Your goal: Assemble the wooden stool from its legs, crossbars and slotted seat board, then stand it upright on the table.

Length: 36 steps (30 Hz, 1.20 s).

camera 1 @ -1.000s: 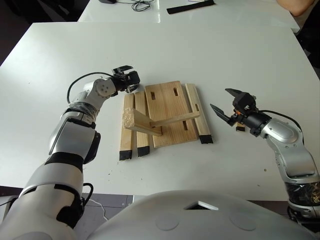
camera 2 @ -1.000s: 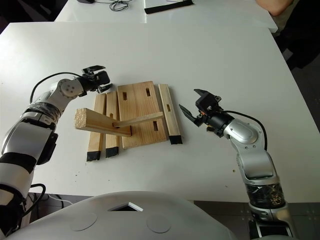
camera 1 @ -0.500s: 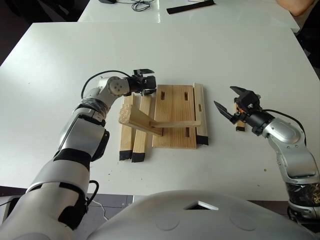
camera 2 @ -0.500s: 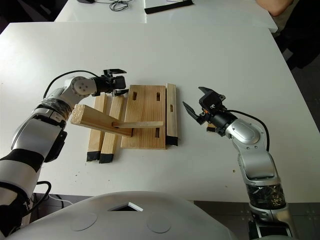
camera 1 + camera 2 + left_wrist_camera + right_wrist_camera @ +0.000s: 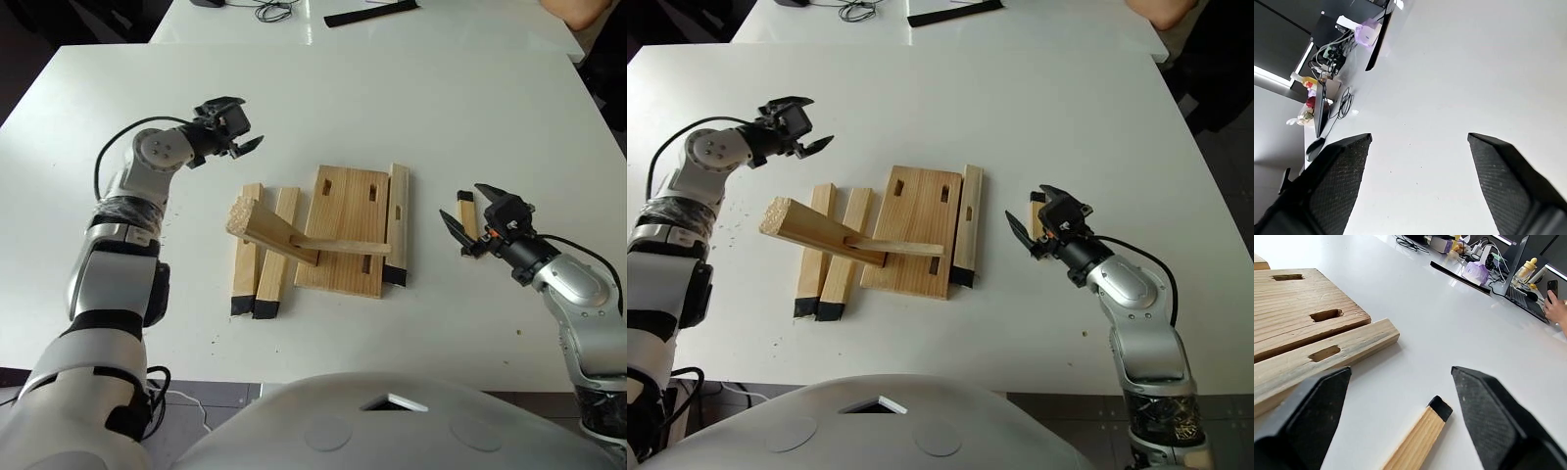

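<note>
The slotted seat board lies flat mid-table, slightly turned. Two legs lie side by side to its left, and a third leg rests against its right edge. A fourth leg stands up from the board, with a thin crossbar joined to it and reaching over the board. My left gripper hangs open over bare table, far left of the parts. My right gripper is open to the right of the board. A short black-tipped wooden piece lies between its fingers.
A second white table stands behind, carrying a black strip and cables. White table surface stretches beyond the parts, with more on both sides. The table's near edge runs just in front of the legs' black-tipped ends.
My left gripper has drawn back from the board's far edge, up and to the left. The board and legs turned slightly. My right gripper shifted right, over the short piece.
</note>
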### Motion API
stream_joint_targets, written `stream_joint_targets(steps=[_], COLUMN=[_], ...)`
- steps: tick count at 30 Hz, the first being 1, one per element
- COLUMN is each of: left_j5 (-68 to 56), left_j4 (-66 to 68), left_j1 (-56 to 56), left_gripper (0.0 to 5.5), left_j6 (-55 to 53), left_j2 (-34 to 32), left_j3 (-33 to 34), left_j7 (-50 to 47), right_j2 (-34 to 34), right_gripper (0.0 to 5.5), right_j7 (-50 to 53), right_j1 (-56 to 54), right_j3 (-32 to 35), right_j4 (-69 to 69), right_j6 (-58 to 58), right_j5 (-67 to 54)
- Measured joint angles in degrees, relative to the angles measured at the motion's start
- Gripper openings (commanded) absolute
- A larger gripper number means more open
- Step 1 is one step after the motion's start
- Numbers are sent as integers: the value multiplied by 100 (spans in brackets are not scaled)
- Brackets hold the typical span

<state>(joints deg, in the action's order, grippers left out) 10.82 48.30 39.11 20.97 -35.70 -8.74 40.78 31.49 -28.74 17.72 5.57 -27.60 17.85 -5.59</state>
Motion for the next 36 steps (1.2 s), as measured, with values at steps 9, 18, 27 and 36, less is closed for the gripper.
stream_joint_targets(steps=[9,18,27,36], left_j5=[-1277,-2871,-4799,-4819], left_j4=[-3867,-6690,-9087,-8941], left_j1=[-2508,-3224,-3204,-3674], left_gripper=[398,445,445,445], left_j6=[-4341,-8751,-11290,-11284], left_j2=[-246,-846,-2562,-2077], left_j3=[885,1534,1935,1816], left_j7=[542,1114,1479,461], right_j2=[-222,-356,-859,-872], right_gripper=[380,380,380,380], right_j7=[195,384,799,813], right_j1=[1094,1595,2105,1941], right_j3=[592,996,1156,1036], right_j4=[-223,-492,-1001,-991], right_j6=[-5,-33,-293,-293], right_j5=[-2,0,194,264])
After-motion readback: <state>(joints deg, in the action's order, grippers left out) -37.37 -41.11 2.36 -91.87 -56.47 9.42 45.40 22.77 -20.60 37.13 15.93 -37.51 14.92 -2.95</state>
